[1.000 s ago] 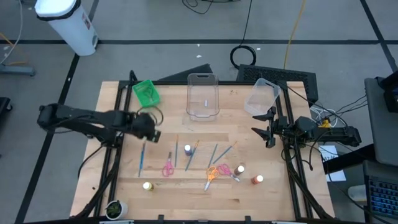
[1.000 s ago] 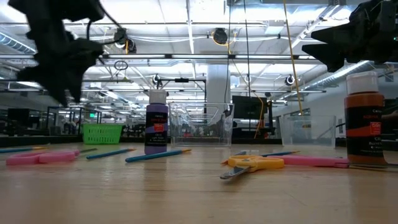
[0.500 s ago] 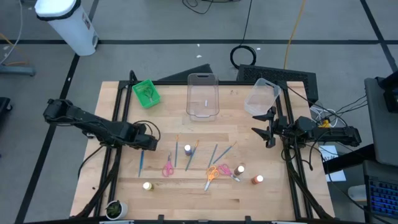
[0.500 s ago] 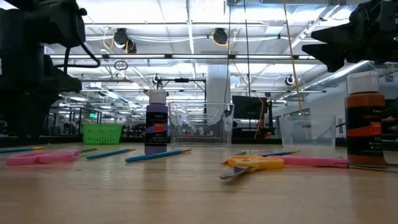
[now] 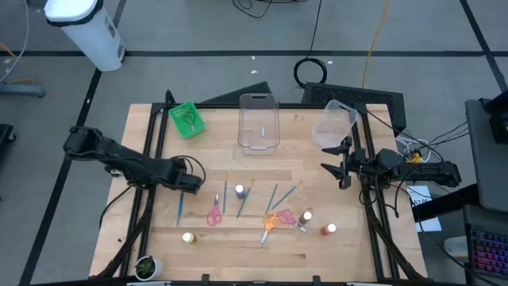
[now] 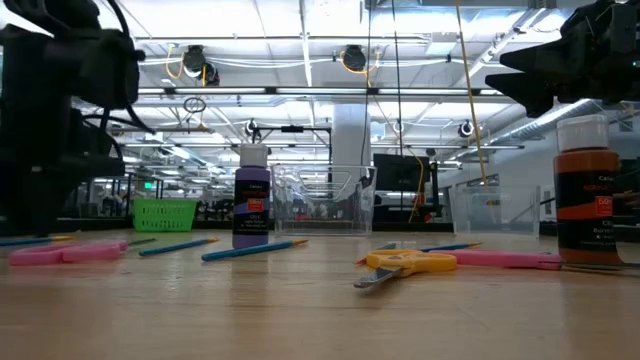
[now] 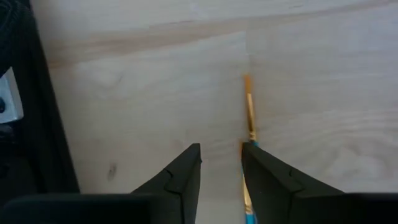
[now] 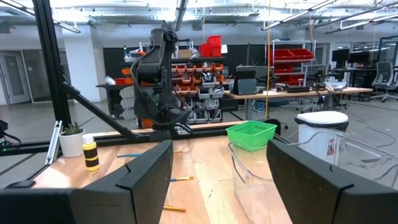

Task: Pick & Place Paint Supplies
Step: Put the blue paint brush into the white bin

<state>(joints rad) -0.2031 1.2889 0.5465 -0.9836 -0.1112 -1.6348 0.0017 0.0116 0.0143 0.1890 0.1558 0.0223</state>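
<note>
My left gripper (image 5: pixel 190 186) is open and points down over the far end of the leftmost blue paintbrush (image 5: pixel 181 203). In the left wrist view the brush's orange tip (image 7: pixel 249 106) runs out past the gripper (image 7: pixel 221 150), close along one finger's inner edge. Other brushes (image 5: pixel 272 199), a purple bottle (image 5: pixel 239 191), a yellow bottle (image 5: pixel 188 237), an orange bottle (image 5: pixel 329 229), pink scissors (image 5: pixel 214 214) and orange scissors (image 5: pixel 271 222) lie on the table. My right gripper (image 5: pixel 335 165) waits open at the table's right edge. My left gripper comes from above, pointing down, with the brush's tip end (image 7: pixel 246 146) beside the inner side of one finger (image 7: pixel 267 171). Whether that finger touches the brush I cannot tell.
A green bin (image 5: pixel 186 119) and two clear tubs (image 5: pixel 259 121) (image 5: pixel 333 123) stand along the far edge. A small plant pot (image 5: pixel 146 267) sits at the near left corner. Bare wood lies between the tubs and the supplies.
My left gripper has moved toward the table's near edge and come down low over the far end of the leftmost brush. The supplies and my right arm have stayed where they were.
</note>
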